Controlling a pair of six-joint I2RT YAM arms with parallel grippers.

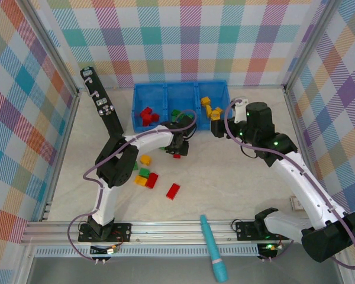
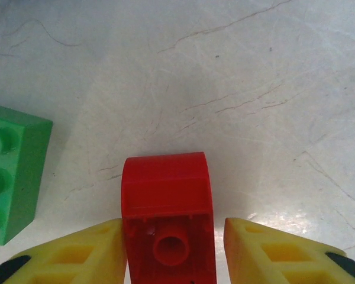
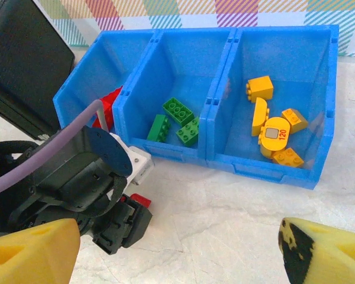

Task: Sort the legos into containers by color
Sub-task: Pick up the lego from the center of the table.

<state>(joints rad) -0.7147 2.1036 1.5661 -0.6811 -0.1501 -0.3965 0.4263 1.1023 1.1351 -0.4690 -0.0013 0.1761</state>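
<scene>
Tray (image 3: pixel 272 171) blue. Red bricks (image 1: pixel 148 116), green bricks (image 3: pixel 178 110), yellow-orange bricks (image 3: pixel 260 87) (colours unmixed inside tray). Walls (image 1: pixel 189 41) pastel plaid. Table (image 2: pixel 225 89) pale, marbled. Pen (image 1: pixel 213 251) teal.

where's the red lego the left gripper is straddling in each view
top external: red lego just in front of the blue tray's middle compartment, at the left gripper's tip.
left wrist: bottom centre, between the yellow fingers.
right wrist: lower left, peeking from under the left gripper.
shared landmark: the left gripper, right on it in every view.
</scene>
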